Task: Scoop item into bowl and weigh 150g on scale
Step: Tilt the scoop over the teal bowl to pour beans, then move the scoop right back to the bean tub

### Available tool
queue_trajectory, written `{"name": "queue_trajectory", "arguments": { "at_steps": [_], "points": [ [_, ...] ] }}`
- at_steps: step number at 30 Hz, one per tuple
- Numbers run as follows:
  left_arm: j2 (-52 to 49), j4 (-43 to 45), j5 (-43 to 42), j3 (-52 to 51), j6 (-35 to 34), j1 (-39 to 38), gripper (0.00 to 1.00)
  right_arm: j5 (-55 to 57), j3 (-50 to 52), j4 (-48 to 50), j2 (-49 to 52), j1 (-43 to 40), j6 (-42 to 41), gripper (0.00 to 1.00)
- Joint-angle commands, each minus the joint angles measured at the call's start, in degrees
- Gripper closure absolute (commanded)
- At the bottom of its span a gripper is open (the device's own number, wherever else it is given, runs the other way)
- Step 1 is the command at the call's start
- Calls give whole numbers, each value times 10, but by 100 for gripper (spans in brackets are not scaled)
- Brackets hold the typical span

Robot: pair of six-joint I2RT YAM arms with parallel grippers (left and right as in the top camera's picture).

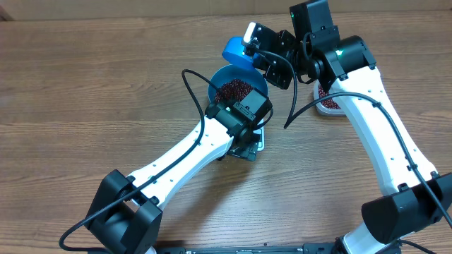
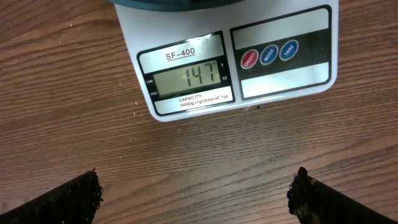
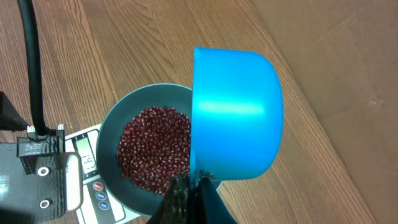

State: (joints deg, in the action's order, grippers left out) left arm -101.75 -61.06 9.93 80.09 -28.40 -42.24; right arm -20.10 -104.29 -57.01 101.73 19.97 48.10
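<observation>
The bright blue bowl stands on the white scale, partly filled with dark red-brown beans. The scale's display reads 147. In the right wrist view the beans lie in the bowl, and the scale shows at its left. My right gripper is shut on the handle of a small blue scoop, which is tipped on its side over the bowl's rim. My left gripper hovers open over bare table just in front of the scale, holding nothing.
A clear tub of beans sits behind the right arm, mostly hidden. Black cables loop beside the bowl. The left arm crosses the table middle and covers most of the scale from above.
</observation>
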Motion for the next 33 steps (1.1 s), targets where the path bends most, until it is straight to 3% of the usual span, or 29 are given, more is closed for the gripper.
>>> {"name": "queue_trajectory", "arguments": {
  "at_steps": [1,12,19,28,33],
  "points": [
    [16,0,10,-3,-8,2,0,1,-23,3,-19,1,4,96],
    [16,0,10,-3,-8,2,0,1,-22,-3,-17,-2,-11,96],
    [16,0,10,-3,-8,2,0,-1,-22,-3,-16,-23,-129,96],
    [16,0,10,-3,-8,2,0,0,-22,-8,7,-127,-370,96],
    [16,0,10,-3,-8,2,0,2,-20,-44,13,-178,-376,96]
  ]
}}
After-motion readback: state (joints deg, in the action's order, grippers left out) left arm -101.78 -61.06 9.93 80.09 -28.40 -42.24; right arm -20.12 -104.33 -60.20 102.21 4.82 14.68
